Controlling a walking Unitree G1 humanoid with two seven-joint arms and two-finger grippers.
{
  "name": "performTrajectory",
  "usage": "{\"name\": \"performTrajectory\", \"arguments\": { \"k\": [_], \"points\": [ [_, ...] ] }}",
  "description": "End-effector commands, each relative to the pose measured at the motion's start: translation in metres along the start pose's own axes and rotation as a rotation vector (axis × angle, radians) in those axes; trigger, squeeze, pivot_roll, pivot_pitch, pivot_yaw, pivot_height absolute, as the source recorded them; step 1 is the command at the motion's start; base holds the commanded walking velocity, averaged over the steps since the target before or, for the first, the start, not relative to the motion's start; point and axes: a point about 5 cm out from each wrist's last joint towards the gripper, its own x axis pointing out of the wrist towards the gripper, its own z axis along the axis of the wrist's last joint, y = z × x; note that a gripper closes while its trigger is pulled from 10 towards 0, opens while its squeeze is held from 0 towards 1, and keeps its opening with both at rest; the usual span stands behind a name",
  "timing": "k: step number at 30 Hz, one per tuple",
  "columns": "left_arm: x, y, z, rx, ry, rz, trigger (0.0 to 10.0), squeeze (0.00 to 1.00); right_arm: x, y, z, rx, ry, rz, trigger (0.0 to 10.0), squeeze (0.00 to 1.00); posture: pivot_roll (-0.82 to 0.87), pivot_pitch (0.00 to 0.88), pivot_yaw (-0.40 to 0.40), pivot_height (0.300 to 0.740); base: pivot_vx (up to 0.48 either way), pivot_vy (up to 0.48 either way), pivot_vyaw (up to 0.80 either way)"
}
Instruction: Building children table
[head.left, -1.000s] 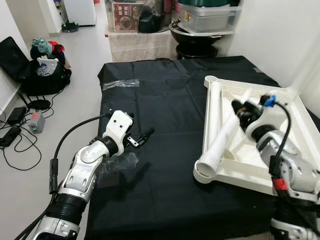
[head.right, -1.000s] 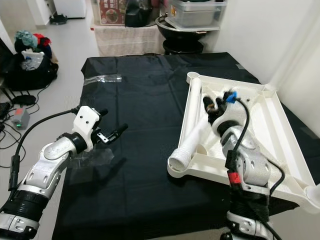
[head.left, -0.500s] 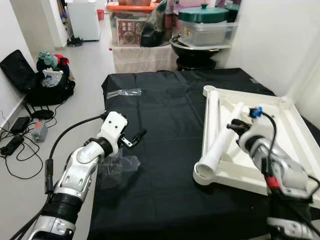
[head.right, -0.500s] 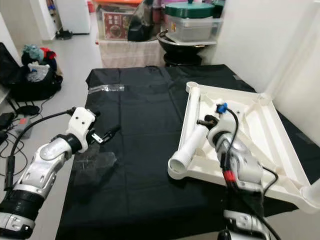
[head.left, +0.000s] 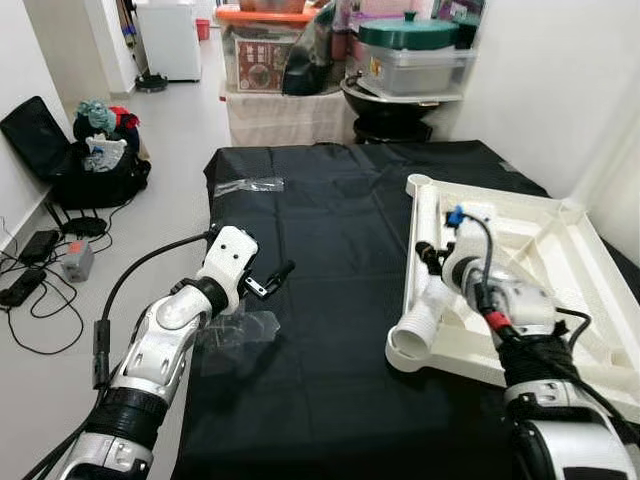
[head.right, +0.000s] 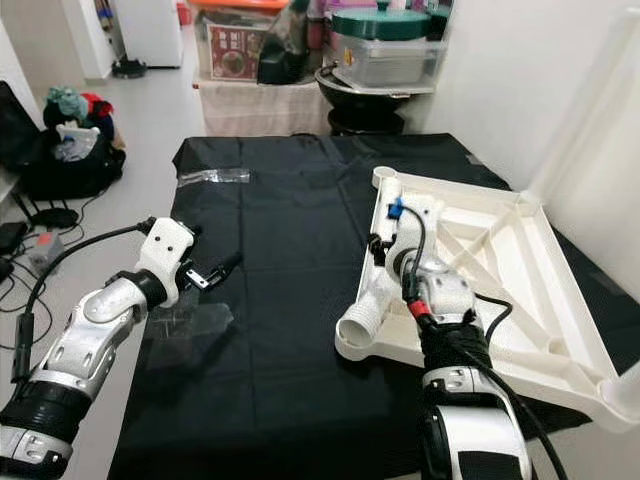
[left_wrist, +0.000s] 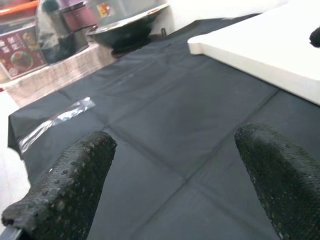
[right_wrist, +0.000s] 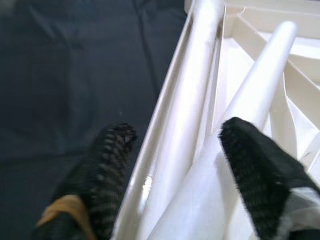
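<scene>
A white children's tabletop (head.left: 560, 245) lies upside down on the black-covered table (head.left: 330, 220), at the right. A white tube leg (head.left: 418, 318) lies along its left rim, open end toward me. In the right wrist view a second white leg (right_wrist: 270, 55) runs slantwise beside the first leg (right_wrist: 190, 85). My right gripper (head.left: 428, 256) hangs open just above the legs at the rim, its fingers (right_wrist: 107, 165) on either side of them. My left gripper (head.left: 272, 279) is open and holds nothing, low over the cloth to the left, its fingertips (left_wrist: 65, 185) wide apart.
A clear plastic bag (head.left: 240, 325) lies on the cloth under my left arm, and a plastic strip (head.left: 248, 186) lies near the far left corner. Storage boxes and a pan (head.left: 400, 60) stand behind the table. A black bag (head.left: 85, 160) and cables sit on the floor, left.
My right gripper has swung left, from inside the tabletop frame to over the leg at the left rim. The camera has shifted slightly. My left arm has hardly moved.
</scene>
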Motion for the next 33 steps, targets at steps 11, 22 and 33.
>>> {"name": "performTrajectory", "arguments": {
  "k": [11,22,33],
  "points": [
    [-0.001,-0.004,-0.007,0.005,0.041,0.013,10.0,0.0,0.01,-0.026,-0.005,-0.052,0.047,-0.168,10.0,1.0,0.04,0.0,-0.106,0.74,0.0,0.0,0.0],
    [-0.001,-0.004,-0.009,0.003,0.053,0.013,10.0,0.0,0.015,0.002,-0.029,0.165,0.223,0.024,10.0,1.0,0.04,0.0,-0.107,0.74,0.0,0.0,0.0],
    [-0.001,-0.008,-0.012,0.005,0.069,0.014,10.0,0.0,0.016,0.021,-0.026,0.258,0.261,0.14,0.0,0.93,0.04,0.0,-0.125,0.74,0.0,0.0,0.0]
  ]
}}
